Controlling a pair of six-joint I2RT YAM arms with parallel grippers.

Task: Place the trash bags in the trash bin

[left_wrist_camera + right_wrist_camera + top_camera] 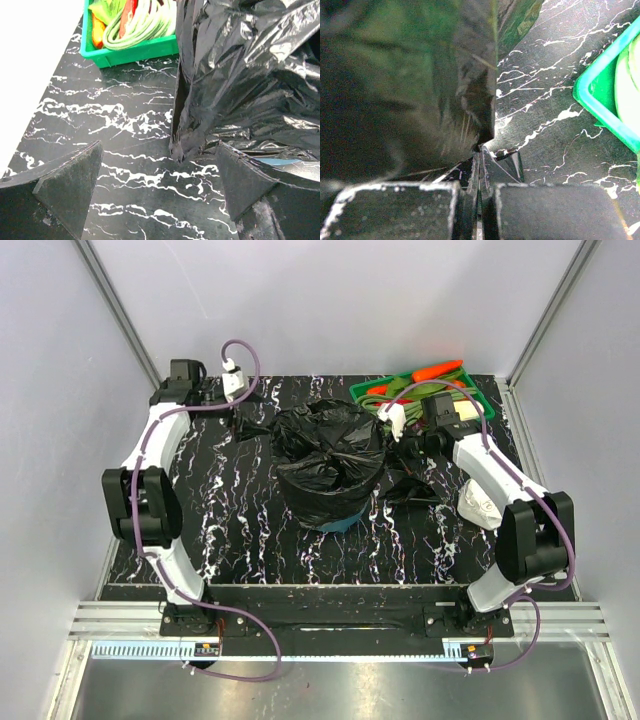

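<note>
Glossy crumpled trash bags, right tool clenched on them, left tool released

The trash bags are glossy black, with teal trash bin peeking at their 6 o'clock. The table is black veined with white; at 1 o'clock, a green tray holds orange-red and pale-green pieces.

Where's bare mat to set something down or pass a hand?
Bare mat in front of the trash bin, between the arm bases; another strip between bin and left arm. Crowded back right: green tray, right gripper, loose trash bag, white wad.
</note>
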